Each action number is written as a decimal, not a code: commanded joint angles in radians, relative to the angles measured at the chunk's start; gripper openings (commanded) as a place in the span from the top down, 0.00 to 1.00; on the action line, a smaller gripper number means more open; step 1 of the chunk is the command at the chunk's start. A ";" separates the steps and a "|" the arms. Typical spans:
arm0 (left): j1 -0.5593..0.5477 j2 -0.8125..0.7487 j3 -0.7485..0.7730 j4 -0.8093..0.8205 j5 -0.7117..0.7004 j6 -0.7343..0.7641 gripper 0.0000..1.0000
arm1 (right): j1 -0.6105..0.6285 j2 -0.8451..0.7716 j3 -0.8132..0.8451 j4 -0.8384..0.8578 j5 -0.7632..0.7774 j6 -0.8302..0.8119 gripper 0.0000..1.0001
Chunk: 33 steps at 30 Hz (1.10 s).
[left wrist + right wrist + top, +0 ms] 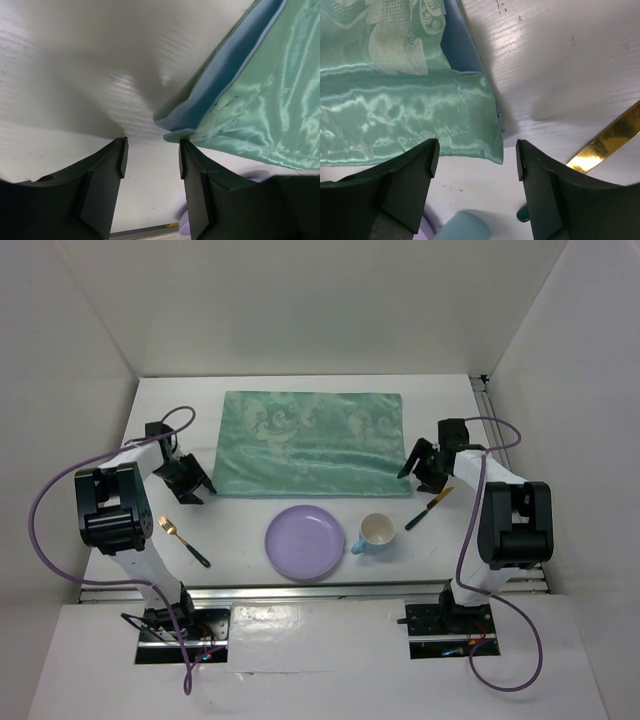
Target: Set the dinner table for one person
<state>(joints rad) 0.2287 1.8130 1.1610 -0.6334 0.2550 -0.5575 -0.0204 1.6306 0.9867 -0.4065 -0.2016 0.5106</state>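
Note:
The white dinner table (180,405) holds a teal-green patterned cloth (310,440) lying flat at the middle back. A purple plate (305,541) and a light blue mug (375,533) sit in front of it. A gold fork with a dark green handle (185,542) lies front left. A gold knife with a green handle (428,508) lies right. My left gripper (194,484) is open and empty at the cloth's near left corner (172,131). My right gripper (414,476) is open and empty, its jaws either side of the near right corner (490,150).
White walls enclose the table on the left, back and right. A metal rail (485,390) runs along the right edge. In the right wrist view the knife blade (605,142) lies just right of my fingers and the mug (462,227) sits below them.

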 commanded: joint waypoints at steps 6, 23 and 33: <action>0.006 0.017 -0.011 0.078 0.004 -0.027 0.31 | -0.007 -0.049 -0.039 0.001 0.014 0.014 0.20; 0.006 0.074 -0.029 0.187 0.029 -0.079 0.46 | 0.003 0.104 -0.097 0.193 -0.104 0.141 0.37; -0.012 0.106 0.032 0.143 -0.023 -0.079 1.00 | 0.031 0.144 -0.057 0.196 -0.064 0.174 1.00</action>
<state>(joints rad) 0.2214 1.8832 1.1748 -0.4736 0.3058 -0.6399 -0.0032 1.7493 0.9165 -0.2115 -0.3069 0.6827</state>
